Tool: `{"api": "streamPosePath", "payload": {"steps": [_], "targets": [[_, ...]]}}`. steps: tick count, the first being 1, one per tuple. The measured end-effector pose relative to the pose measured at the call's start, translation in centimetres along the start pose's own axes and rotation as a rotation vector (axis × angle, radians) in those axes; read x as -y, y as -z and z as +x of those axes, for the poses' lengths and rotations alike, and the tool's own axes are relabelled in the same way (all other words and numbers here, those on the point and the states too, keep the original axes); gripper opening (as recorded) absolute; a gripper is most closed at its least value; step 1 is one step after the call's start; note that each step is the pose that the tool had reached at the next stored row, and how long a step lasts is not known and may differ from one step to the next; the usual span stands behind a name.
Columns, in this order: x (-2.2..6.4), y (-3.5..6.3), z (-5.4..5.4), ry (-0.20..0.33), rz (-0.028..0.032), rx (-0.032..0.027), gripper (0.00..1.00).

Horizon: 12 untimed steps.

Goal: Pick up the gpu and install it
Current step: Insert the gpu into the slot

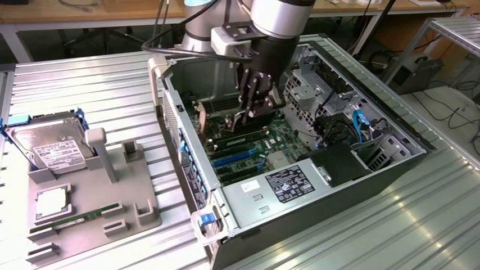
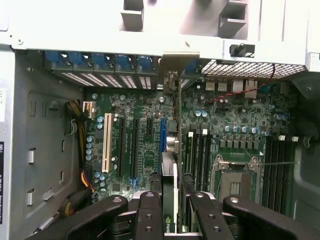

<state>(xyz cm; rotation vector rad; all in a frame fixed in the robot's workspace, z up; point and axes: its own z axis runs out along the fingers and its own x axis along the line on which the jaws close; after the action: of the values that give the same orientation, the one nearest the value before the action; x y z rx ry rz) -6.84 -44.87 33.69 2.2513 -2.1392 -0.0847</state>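
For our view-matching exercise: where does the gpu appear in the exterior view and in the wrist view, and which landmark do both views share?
Exterior view: the gpu is inside the open case, held under the gripper.
Wrist view: the gpu is seen edge-on between the fingers, with its bracket at the case's rear wall.
Shared landmark: the green motherboard.

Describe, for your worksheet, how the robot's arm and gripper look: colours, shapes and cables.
The arm is a silver-grey cylinder with a pale grey joint housing. A black cable loops beside it. The gripper is black, with jointed, bolted finger links.
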Motion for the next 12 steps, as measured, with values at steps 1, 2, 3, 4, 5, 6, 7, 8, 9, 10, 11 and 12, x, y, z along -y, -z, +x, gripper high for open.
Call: {"api": "streamPosePath", "payload": {"steps": [1, 2, 3, 4, 5, 6, 7, 8, 9, 10, 11, 12], "targets": [[0.01, -0.17, 0.0, -0.006, 0.0001, 0.0004, 0.26], [0.05, -0.5, 0.1, -0.015, 0.0002, 0.0009, 0.26], [0.09, -0.66, 0.2, -0.015, 0.0001, 0.0007, 0.26], [0.17, -0.82, 0.4, -0.015, 0.0001, 0.0008, 0.26], [0.25, -1.03, 0.6, -0.015, 0.0002, 0.0011, 0.26], [0.29, -1.18, 0.8, -0.015, 0.0002, 0.001, 0.26], [0.37, -1.47, 1.0, -0.015, 0.0003, 0.0012, 0.26], [0.42, -1.63, 1.1, -0.016, 0.0002, 0.0009, 0.26], [0.43, -1.82, 1.1, -0.016, 0.0, 0.0, 0.26], [0.45, -2.16, 1.1, -0.019, 0.0002, 0.0001, 0.26], [0.48, -2.38, 1.1, -0.022, 0.0002, 0.0002, 0.26], [0.49, -2.53, 1.0, -0.024, 0.0002, 0.0002, 0.26]]}}
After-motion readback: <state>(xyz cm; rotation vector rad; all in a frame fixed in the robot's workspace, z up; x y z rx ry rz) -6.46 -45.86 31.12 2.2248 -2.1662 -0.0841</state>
